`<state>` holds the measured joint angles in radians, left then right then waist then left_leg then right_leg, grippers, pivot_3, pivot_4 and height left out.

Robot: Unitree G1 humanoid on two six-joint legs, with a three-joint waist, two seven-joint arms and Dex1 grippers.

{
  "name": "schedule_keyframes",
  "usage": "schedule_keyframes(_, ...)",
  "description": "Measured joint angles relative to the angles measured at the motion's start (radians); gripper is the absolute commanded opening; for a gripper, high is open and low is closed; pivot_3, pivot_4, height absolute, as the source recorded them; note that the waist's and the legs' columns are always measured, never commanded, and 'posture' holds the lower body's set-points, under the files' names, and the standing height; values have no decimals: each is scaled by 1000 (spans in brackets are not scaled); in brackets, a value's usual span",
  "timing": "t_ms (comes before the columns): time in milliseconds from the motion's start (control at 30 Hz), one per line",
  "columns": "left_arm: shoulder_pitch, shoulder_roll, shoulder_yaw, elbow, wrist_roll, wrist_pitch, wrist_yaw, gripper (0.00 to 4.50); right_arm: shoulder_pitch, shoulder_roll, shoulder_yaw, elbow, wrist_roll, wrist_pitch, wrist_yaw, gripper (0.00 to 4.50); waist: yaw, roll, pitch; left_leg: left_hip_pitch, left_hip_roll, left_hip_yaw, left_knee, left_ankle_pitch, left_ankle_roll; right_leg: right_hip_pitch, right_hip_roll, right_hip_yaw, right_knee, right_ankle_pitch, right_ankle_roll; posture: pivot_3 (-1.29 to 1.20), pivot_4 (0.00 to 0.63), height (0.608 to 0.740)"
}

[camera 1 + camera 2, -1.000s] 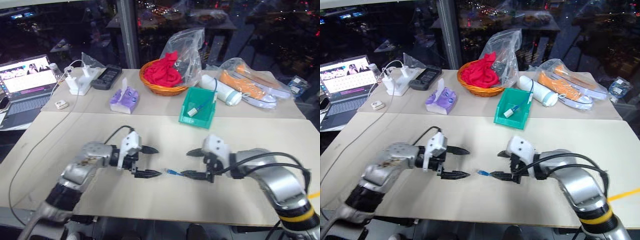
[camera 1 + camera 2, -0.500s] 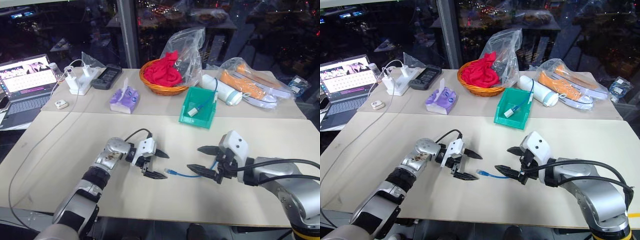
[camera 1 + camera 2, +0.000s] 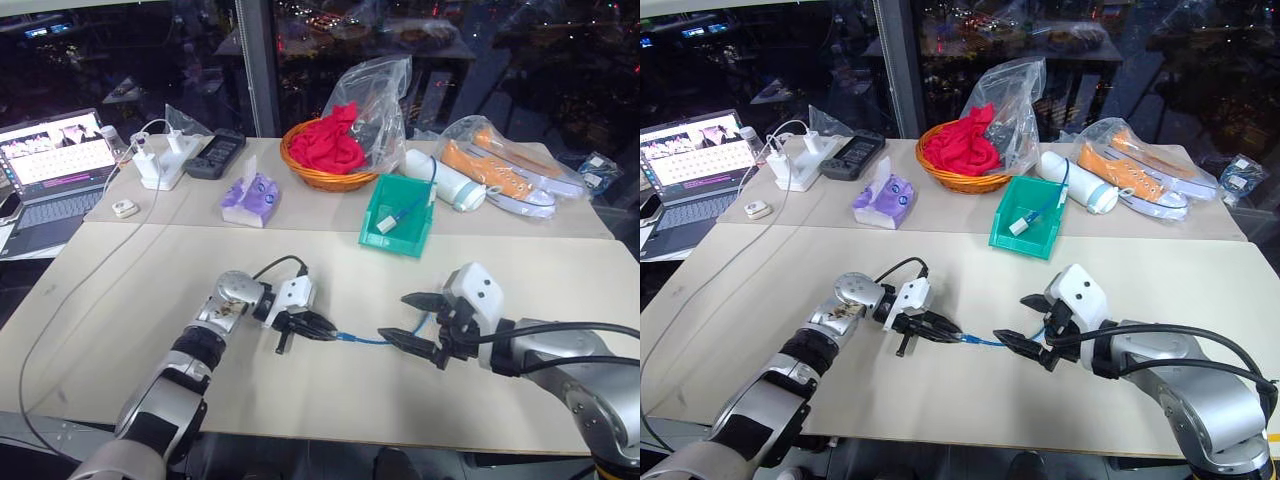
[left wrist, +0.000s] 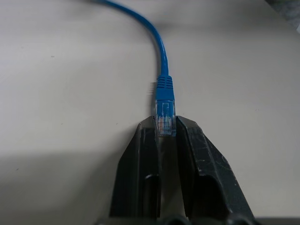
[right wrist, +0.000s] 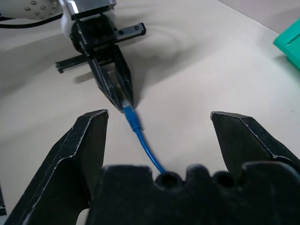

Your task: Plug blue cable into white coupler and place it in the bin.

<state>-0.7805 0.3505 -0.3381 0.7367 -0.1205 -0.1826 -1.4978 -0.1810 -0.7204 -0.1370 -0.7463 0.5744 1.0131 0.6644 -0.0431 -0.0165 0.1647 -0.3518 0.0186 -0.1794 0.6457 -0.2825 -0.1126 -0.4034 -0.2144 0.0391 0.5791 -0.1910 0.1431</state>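
We lose the blue cable (image 3: 985, 341) where it passes under the right tool (image 3: 1030, 326), so its far end stays hidden from us. In the right wrist view the cable runs out of sight behind the tool's own body. The clear plug tip (image 4: 165, 123) is partly covered by the left tool's fingers (image 4: 140, 154). We cannot make out the small white piece in the bin (image 3: 375, 215); it is too small to tell. The laptop (image 3: 40, 180) is cut by the picture's edge.
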Motion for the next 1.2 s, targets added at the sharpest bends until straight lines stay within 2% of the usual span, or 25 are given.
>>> schedule_keyframes(267,53,-11,61,-88,-24,74,63,77,8,18,-17,1,30,2,-45,4077,-1,0,0,0,0,0,0,0,0,0,0,0,0,0,0,0,150,740)
schedule_keyframes(333,73,-12,92,-169,-45,112,100,77,46,57,-80,-10,89,18,-60,4077,1,0,0,0,0,0,0,0,0,0,0,0,0,0,0,0,150,740)
schedule_keyframes(500,147,-39,160,-430,-116,254,241,77,204,102,-283,-83,394,66,-86,4077,6,0,0,0,0,-1,0,0,0,0,0,-1,-1,0,0,0,150,740)
schedule_keyframes(567,188,-60,166,-524,-122,303,308,77,235,144,-289,-94,508,82,-194,4077,-1,0,0,2,0,-1,-1,0,0,1,0,-1,0,0,0,0,150,740)
schedule_keyframes(633,225,-90,156,-596,-127,337,358,77,224,246,-232,-79,588,99,-357,4077,-7,0,0,4,0,-1,-1,0,1,0,0,1,0,0,0,0,150,740)
schedule_keyframes(733,255,-95,135,-656,-97,354,437,77,166,408,-139,-5,767,45,-690,4077,-5,0,0,5,0,-1,-1,-1,8,0,0,1,1,1,-1,0,150,740)
schedule_keyframes(800,272,-96,123,-689,-67,363,489,77,176,454,-58,8,868,8,-846,4077,-1,2,-1,5,0,-1,-1,0,8,0,0,2,1,1,-1,0,150,740)
schedule_keyframes(900,288,-90,121,-719,-54,374,538,77,217,484,5,15,946,-49,-1004,4077,3,2,-1,3,0,-1,-1,0,7,0,0,2,0,1,-1,0,150,740)
schedule_keyframes(1000,290,-77,118,-738,-37,374,563,77,228,500,12,17,1022,-156,-1111,4077,0,2,-1,3,0,-1,-2,2,3,0,0,1,0,1,-1,0,150,740)
schedule_keyframes(1200,298,-58,91,-791,-39,380,562,77,222,495,26,35,1073,-276,-1182,4077,-3,2,-1,4,0,-1,-3,-1,8,0,1,2,0,0,-1,0,150,740)
